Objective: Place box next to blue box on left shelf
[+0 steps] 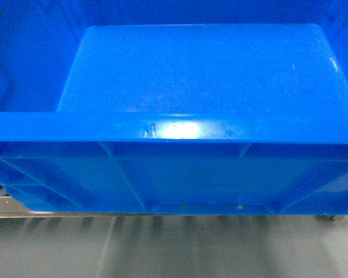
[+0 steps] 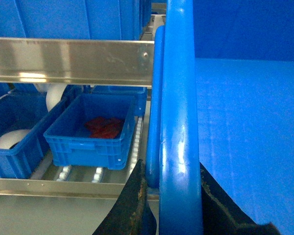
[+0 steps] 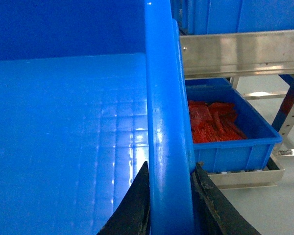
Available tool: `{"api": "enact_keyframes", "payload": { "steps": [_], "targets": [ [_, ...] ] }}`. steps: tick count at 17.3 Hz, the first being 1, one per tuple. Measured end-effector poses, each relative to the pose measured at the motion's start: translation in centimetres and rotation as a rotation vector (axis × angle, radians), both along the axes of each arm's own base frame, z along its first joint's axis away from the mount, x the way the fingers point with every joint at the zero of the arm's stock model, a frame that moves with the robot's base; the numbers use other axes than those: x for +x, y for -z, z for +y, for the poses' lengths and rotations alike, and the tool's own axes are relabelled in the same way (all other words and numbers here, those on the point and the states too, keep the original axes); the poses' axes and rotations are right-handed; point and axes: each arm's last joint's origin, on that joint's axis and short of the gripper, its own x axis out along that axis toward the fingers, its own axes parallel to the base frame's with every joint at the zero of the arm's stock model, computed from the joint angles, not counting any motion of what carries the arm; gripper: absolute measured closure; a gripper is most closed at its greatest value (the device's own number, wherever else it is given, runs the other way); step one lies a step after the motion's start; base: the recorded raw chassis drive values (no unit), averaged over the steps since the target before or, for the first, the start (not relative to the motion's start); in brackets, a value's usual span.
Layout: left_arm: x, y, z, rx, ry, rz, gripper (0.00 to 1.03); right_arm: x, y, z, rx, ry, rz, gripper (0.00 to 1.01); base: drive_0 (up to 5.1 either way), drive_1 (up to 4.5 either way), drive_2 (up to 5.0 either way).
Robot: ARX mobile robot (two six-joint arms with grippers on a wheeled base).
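from my head camera the box (image 1: 180, 130) fills nearly the whole frame: near rim and ribbed front wall close to me, its bare floor beyond. a strip of grey floor (image 1: 162, 249) runs below it, and a bit of metal rail shows at the lower left. neither of my grippers shows here.

at my left wrist, my left gripper (image 2: 171, 196) is closed over the box's left rim, one finger outside the wall and one inside. past the rim is the left shelf (image 2: 68, 61), with roller wheels under a small blue bin (image 2: 90, 132) holding red parts, just beside another bin with white rolls. the box is beside this rack, but i can't tell whether its base rests on the rollers.

at my right wrist, my right gripper (image 3: 169, 200) clamps the right rim the same way. another blue bin of red parts (image 3: 225, 132) sits just beyond on the rack.

my judgement: the box is carried and at the rack; setting it down beside the blue box and letting go are left.
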Motion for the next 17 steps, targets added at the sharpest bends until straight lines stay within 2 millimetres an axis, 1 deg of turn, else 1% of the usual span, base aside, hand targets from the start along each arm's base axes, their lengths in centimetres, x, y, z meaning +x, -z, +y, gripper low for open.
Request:
{"api": "enact_keyframes", "payload": {
  "steps": [17],
  "targets": [
    [0.0, 0.01, 0.0, 0.0, 0.0, 0.001, 0.85, 0.0, 0.01, 0.0, 0.0, 0.0, 0.001, 0.86, 0.0, 0.0, 0.0]
  ]
}}
